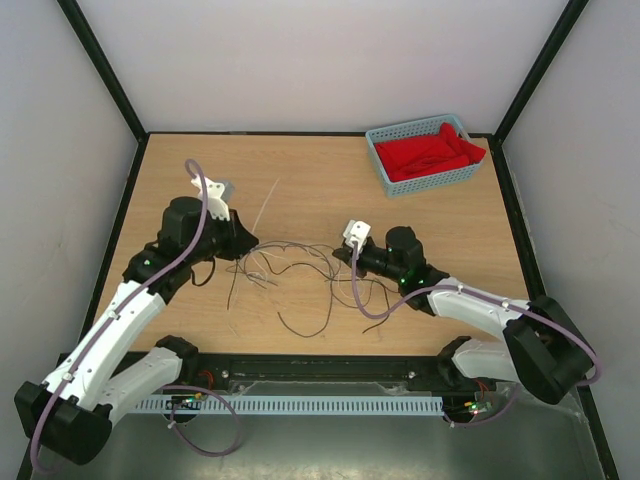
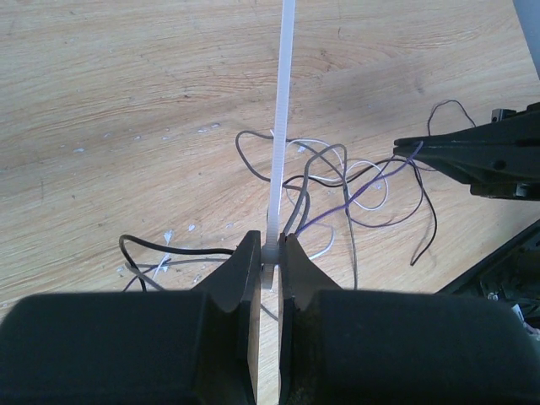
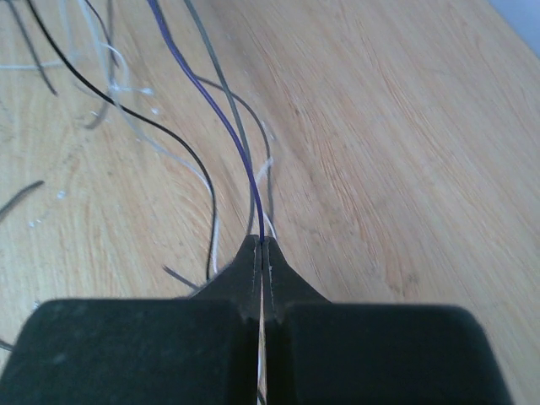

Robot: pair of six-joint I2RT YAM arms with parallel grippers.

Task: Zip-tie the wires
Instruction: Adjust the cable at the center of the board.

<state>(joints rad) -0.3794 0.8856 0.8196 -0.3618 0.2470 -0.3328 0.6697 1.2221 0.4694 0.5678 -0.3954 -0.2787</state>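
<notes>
From above, the wires lie in a loose, curly tangle on the wooden counter, between the two arms. The left hand sits at the left edge of the wires. The zip tie rises from it as a thin pale line slanting away from the tangle towards the far side. The right hand is at the right edge of the wires, pointing into them. Well beyond the wires, at the far right corner, stands a blue basket with a red cloth in it.

In the left wrist view, the left hand is nearly closed, pinching one end of the zip tie. The strip runs straight up across the wires and out of the top of the picture. At the right of the wires, the right hand's dark tip holds a purple strand that leads back into the tangle.

In the right wrist view, the right hand is fully closed, its fingers pressed together on the purple strand. The strand runs up to the rest of the wires, which spread over the counter at upper left.
</notes>
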